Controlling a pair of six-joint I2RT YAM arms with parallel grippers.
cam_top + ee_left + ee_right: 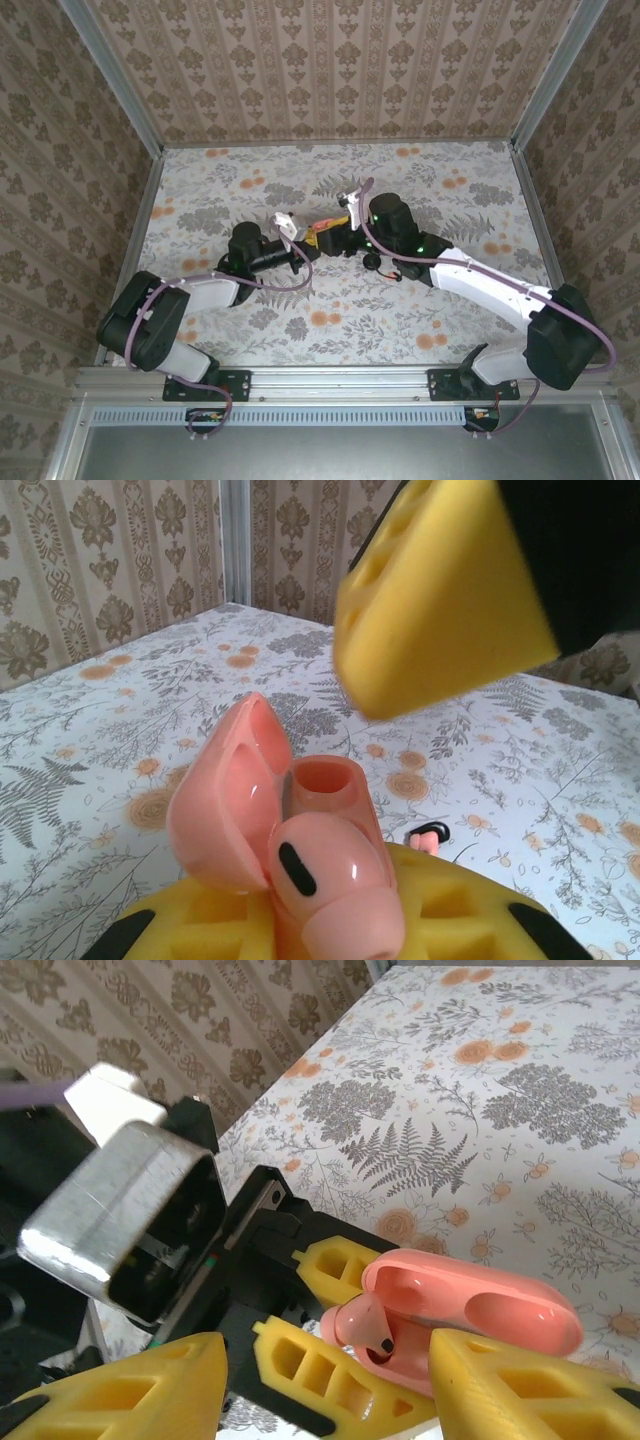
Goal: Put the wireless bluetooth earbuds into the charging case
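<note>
I see the left jaws [335, 922] clamped on the pink charging case [235, 800], holding it above the worktop [120, 730] near its centre. The case lid stands open, hinged to one side. A pink earbud [318, 875] with a black mark rests at the case mouth, just beside an empty round socket [325, 778]; I cannot tell whether it is fully seated. The right jaws [330, 1350] stand apart, raised above the case, gripping nothing. A small black object [430, 832] lies on the worktop beyond.
</note>
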